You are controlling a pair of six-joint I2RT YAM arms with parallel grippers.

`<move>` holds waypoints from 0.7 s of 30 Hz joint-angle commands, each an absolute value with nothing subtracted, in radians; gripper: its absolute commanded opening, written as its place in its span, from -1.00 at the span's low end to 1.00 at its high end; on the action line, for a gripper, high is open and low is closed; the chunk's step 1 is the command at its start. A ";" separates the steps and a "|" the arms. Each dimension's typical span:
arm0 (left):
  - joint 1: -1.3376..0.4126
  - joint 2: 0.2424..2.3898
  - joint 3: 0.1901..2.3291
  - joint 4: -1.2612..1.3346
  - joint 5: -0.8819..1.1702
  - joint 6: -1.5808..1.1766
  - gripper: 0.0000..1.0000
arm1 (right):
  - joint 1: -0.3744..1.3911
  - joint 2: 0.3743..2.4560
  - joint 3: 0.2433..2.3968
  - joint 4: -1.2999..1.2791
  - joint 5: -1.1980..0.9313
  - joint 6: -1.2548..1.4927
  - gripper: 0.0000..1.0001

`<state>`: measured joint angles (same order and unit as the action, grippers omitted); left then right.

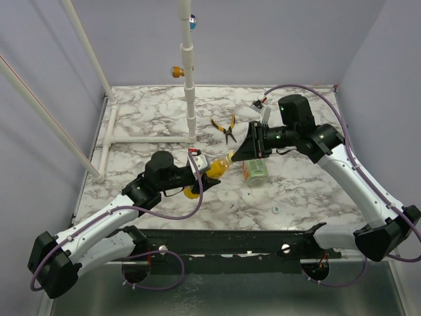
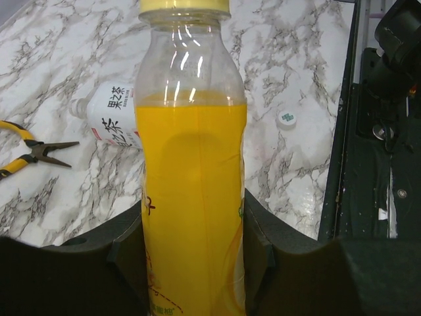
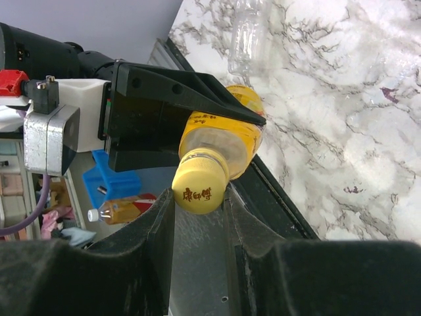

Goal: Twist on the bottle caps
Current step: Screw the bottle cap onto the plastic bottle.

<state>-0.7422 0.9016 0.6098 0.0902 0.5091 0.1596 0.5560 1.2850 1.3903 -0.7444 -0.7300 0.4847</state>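
Near the middle of the overhead view, your left gripper (image 1: 209,176) is clamped around the body of the yellow bottle (image 1: 222,167). It holds the bottle off the marble table (image 1: 151,112), tilted, with the neck pointing toward the upper right of the frame. Your right gripper (image 1: 235,157) meets it from the opposite side, its two fingers (image 3: 158,237) pinched on the yellow cap (image 3: 200,191), which sits on the bottle's neck. You cannot tell from these views whether the cap is threaded all the way down. Through the left wrist camera the bottle fills the centre of the frame, with orange-yellow liquid up to its shoulder and the cap cut off by the top edge. Just to the lower right of the held bottle in the overhead view, the clear bottle (image 1: 255,171) with the green-and-white label lies on its side on the table. Toward the lower right the whitish cap (image 1: 276,209) lies alone, well apart from both bottles. Above the grippers you can see the yellow-handled pliers (image 1: 225,128) lying near the white pipe stand (image 1: 189,79).
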 commanded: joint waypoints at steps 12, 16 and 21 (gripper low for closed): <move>-0.835 0.950 0.640 0.229 0.392 0.250 -0.65 | 0.571 1.312 1.439 -0.887 -0.684 0.418 -0.46; -0.856 0.954 0.646 0.261 0.333 0.264 -0.65 | 0.572 1.316 1.444 -0.894 -0.686 0.423 -0.46; -0.883 0.966 0.637 0.307 0.266 0.286 -0.67 | 0.574 1.336 1.474 -0.904 -0.683 0.427 -0.46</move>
